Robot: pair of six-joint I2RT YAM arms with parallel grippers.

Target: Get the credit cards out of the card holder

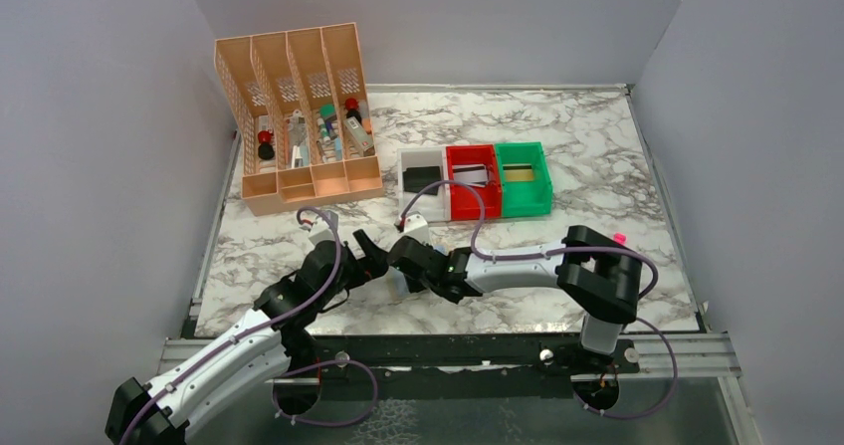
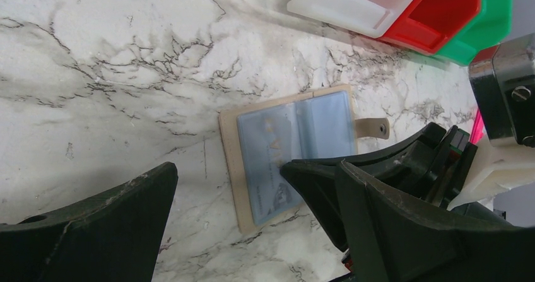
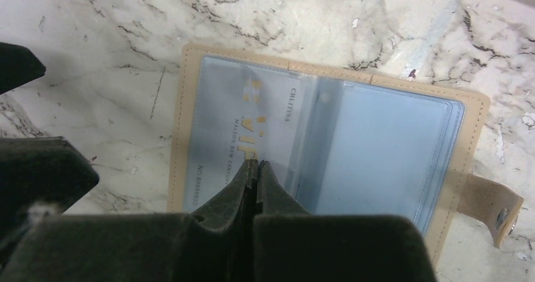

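Tan card holder [image 3: 391,149] lies open on the marble bench [image 3: 94,55]; right tool [image 3: 255,165] pressed together on its pocketed card [image 3: 224,121], left tool [image 2: 257,168] spread.

Closed gripper [image 3: 255,163] over card holder [image 3: 385,149]

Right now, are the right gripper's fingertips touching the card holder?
Cannot tell. The right wrist view looks down the shut right gripper, whose tips hide their spot on the card holder; the left wrist view shows no plain gap or contact.
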